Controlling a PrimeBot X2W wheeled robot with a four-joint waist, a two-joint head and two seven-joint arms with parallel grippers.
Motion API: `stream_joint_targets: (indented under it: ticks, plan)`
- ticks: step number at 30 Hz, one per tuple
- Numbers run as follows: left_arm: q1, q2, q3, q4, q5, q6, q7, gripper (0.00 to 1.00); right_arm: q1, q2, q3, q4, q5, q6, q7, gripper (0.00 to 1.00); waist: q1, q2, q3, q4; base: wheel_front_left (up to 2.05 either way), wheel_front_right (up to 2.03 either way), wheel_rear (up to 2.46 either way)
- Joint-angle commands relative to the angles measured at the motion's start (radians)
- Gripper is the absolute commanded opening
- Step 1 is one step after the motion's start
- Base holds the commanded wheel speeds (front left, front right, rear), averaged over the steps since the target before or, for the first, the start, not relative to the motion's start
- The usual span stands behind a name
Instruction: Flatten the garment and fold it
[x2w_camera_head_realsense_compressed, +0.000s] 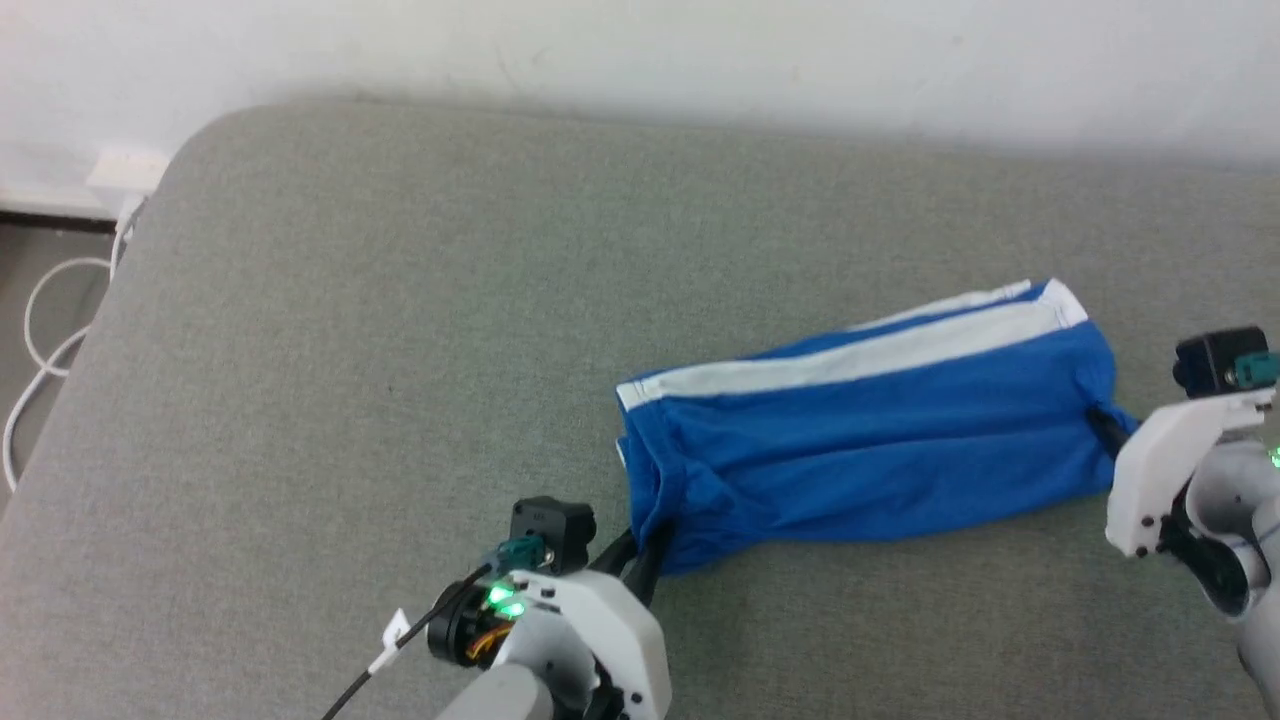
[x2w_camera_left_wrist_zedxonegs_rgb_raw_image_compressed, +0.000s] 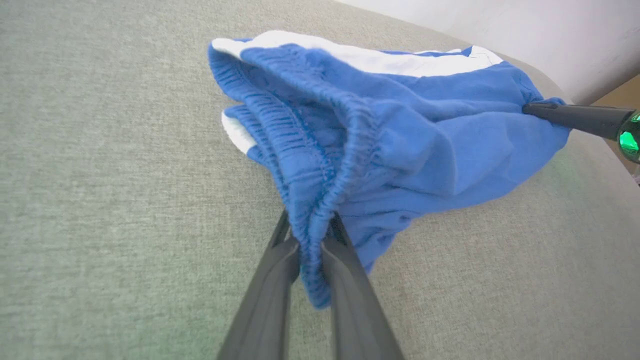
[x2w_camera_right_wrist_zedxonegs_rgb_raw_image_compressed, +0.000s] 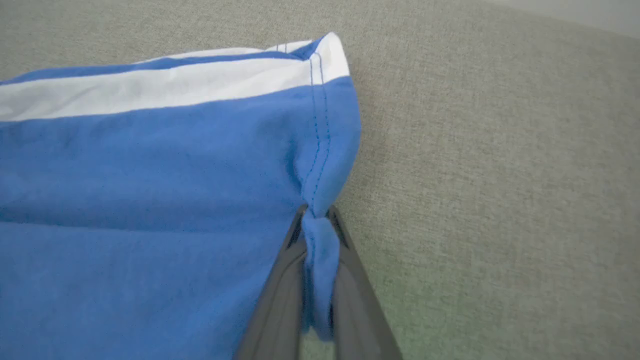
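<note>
The garment (x2w_camera_head_realsense_compressed: 870, 450) is a pair of royal-blue shorts with a white side stripe, lying folded lengthwise on the grey cushion. My left gripper (x2w_camera_head_realsense_compressed: 650, 545) is shut on its gathered elastic waistband (x2w_camera_left_wrist_zedxonegs_rgb_raw_image_compressed: 325, 200) at the near left corner. My right gripper (x2w_camera_head_realsense_compressed: 1105, 428) is shut on the hem of the leg at the right end. In the right wrist view a pinch of blue hem (x2w_camera_right_wrist_zedxonegs_rgb_raw_image_compressed: 320, 250) sits between the two dark fingers (x2w_camera_right_wrist_zedxonegs_rgb_raw_image_compressed: 280, 300). The left wrist view shows the garment (x2w_camera_left_wrist_zedxonegs_rgb_raw_image_compressed: 400, 135) stretched between both grippers, with the right gripper's finger (x2w_camera_left_wrist_zedxonegs_rgb_raw_image_compressed: 570, 116) at its far corner.
The grey cushion (x2w_camera_head_realsense_compressed: 400, 350) spreads wide to the left and behind the garment. A white wall runs along the back. At the far left, past the cushion's rounded corner, a white cable (x2w_camera_head_realsense_compressed: 40, 340) and a socket (x2w_camera_head_realsense_compressed: 125, 170) lie by the floor.
</note>
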Motion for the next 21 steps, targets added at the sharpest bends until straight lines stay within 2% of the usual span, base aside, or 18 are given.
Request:
stream_joint_targets:
  ticks: [1,6,13,21]
  plan:
    - [0.022,0.016,-0.001,-0.003,-0.012,0.003,0.002,0.00,0.030,-0.007,-0.011,-0.013,0.012,-0.001,-0.007,0.00,0.0000,0.0000,-0.056,-0.032,0.00,0.00,0.00]
    - [0.084,0.061,-0.021,-0.025,-0.029,-0.018,0.037,0.00,0.167,-0.005,-0.083,-0.091,0.022,-0.001,-0.038,0.00,0.0000,0.0000,-0.108,-0.054,0.00,0.00,0.00]
    - [0.165,0.107,-0.033,-0.065,-0.043,-0.016,0.056,0.00,0.421,0.074,-0.230,-0.272,-0.002,-0.001,-0.035,0.00,0.0000,0.0000,-0.138,-0.089,0.00,0.00,0.00]
    - [0.195,0.118,-0.022,-0.072,-0.065,-0.014,0.042,0.00,0.635,0.181,-0.329,-0.523,-0.062,-0.001,0.048,0.00,0.0000,0.0000,-0.127,-0.115,0.00,0.00,0.00]
